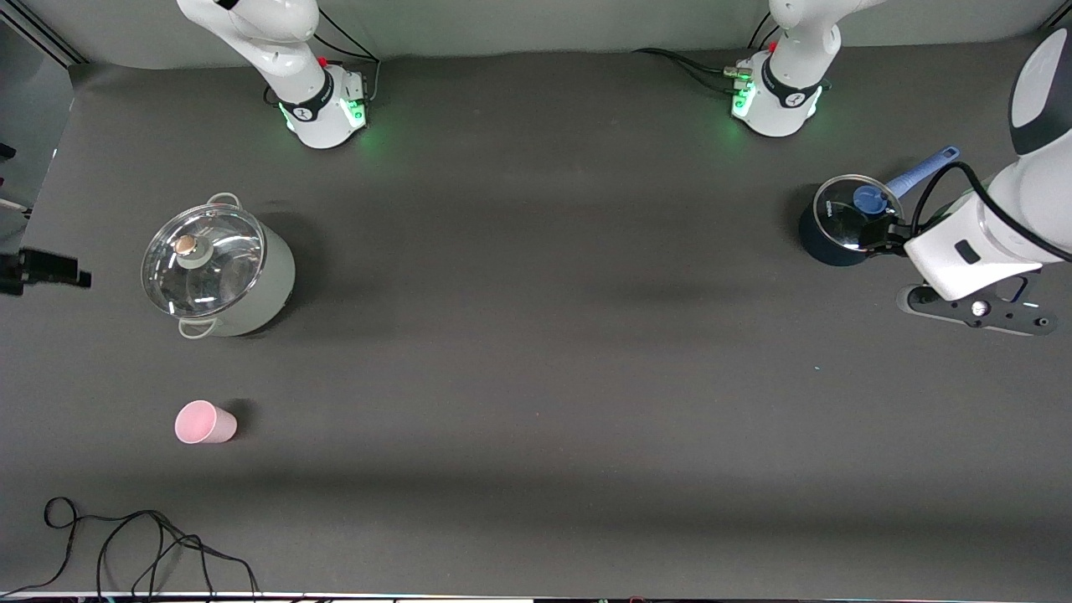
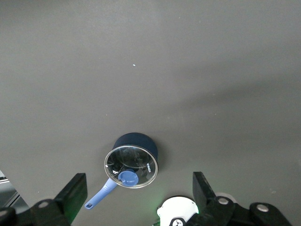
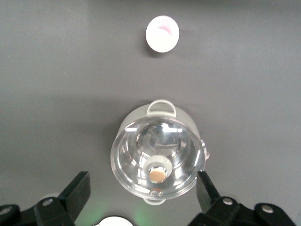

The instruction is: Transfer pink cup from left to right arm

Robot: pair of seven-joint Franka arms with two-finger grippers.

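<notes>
Front view: the pink cup [image 1: 205, 422] stands upright on the dark tabletop [image 1: 536, 377], toward the right arm's end and nearer to the front camera than the pale lidded pot [image 1: 216, 270]. Nothing touches the cup. The pot has a glass lid with a round knob. Toward the left arm's end sits a dark blue saucepan [image 1: 846, 219], also under a glass lid, its blue handle [image 1: 921, 172] pointing away from the front camera. The left arm [image 1: 976, 251] reaches in from the edge of the view, with its white wrist block up in the air just beside the saucepan. A loose black cable [image 1: 151, 544] lies near the front edge of the tabletop.

Left wrist view: the left hand [image 2: 138, 190] is released, its two black fingers [image 2: 75, 193] spread wide and holding nothing. It hangs high over the saucepan [image 2: 131, 160], well apart from it.

Right wrist view: the right hand [image 3: 141, 188] is likewise released, fingers [image 3: 77, 188] wide apart and empty, hanging over the pale pot [image 3: 157, 150]. The pink cup [image 3: 162, 34] shows from above, mouth up, near the pot but apart from it.
</notes>
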